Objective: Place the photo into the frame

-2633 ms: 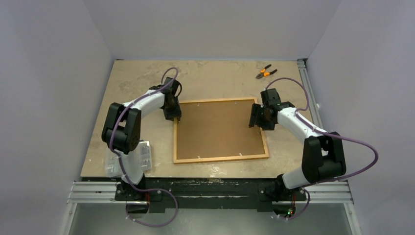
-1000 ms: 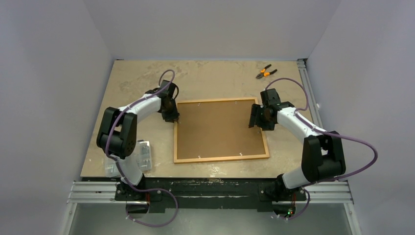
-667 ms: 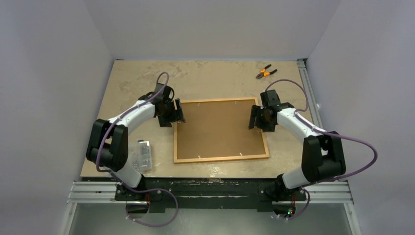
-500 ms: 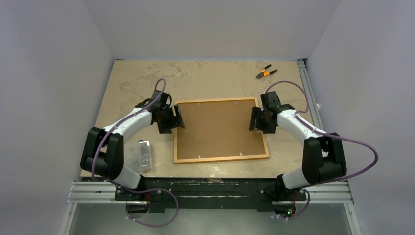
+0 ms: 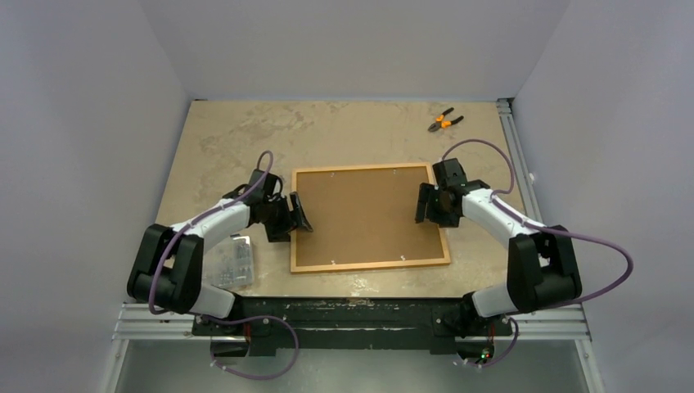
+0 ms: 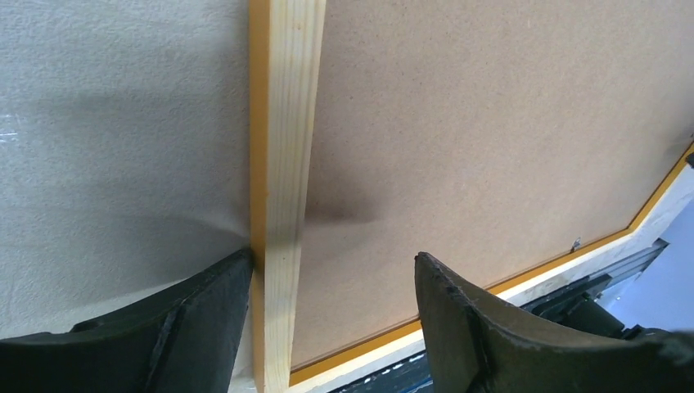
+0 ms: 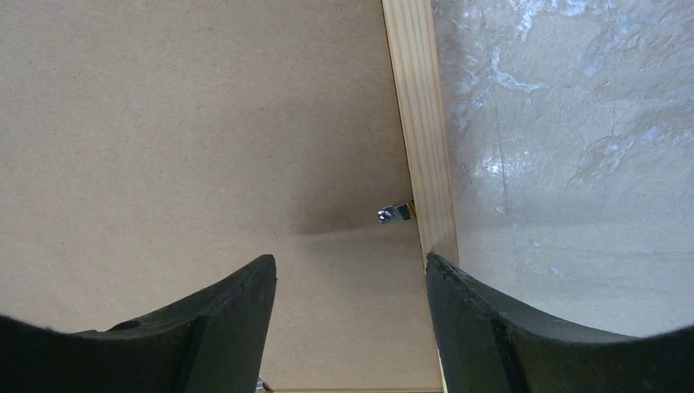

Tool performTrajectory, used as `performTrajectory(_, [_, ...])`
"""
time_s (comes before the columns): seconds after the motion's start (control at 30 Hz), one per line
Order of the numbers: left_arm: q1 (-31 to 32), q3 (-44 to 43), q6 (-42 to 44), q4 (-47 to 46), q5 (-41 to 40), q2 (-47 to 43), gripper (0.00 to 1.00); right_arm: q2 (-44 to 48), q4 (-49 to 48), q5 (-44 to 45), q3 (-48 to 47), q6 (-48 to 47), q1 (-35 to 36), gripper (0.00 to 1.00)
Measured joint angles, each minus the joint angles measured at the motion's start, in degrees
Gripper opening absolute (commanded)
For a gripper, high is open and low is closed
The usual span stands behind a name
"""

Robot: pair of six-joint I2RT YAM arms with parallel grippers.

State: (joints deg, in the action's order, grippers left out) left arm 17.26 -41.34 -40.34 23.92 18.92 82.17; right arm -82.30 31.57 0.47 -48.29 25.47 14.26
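The frame (image 5: 369, 264) lies face down in the middle of the table, pale wood rails up, with a plain brown backing board (image 5: 364, 213) filling it. The photo is hidden. My left gripper (image 5: 291, 215) sits at the frame's left rail (image 6: 283, 164), open. One finger (image 6: 205, 315) is on the table against the rail's orange side, the other (image 6: 470, 323) over the board (image 6: 491, 123). My right gripper (image 5: 425, 204) is open at the right rail (image 7: 419, 131). Its fingers (image 7: 221, 323) stand over the board and the rail, next to a small metal clip (image 7: 394, 214).
Orange-handled pliers (image 5: 444, 121) lie at the table's far right. A clear plastic box (image 5: 234, 260) sits near the left arm's base. A metal rail (image 5: 515, 147) runs along the table's right edge, and grey walls close in three sides.
My left gripper has opened and slid along the frame's left rail toward the near edge, the arm stretching lower. The right gripper has barely shifted.
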Motion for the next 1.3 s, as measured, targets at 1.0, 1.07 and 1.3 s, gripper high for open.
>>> performTrajectory(1.0, [-0.26, -0.94, 2.32, 5.05, -1.92, -1.05, 0.70, 1.81, 0.48, -0.68, 5.38, 3.10, -4.83, 0.75])
performTrajectory(1.07, [-0.26, -0.94, 1.88, 3.61, -0.70, -0.57, 0.70, 2.10, -0.04, -1.40, 5.75, 3.45, -4.07, 0.74])
performTrajectory(1.3, [-0.83, -5.29, 2.69, 6.10, -3.45, 2.08, 0.70, 2.23, -1.38, 0.96, 6.19, 5.25, 4.15, 0.72])
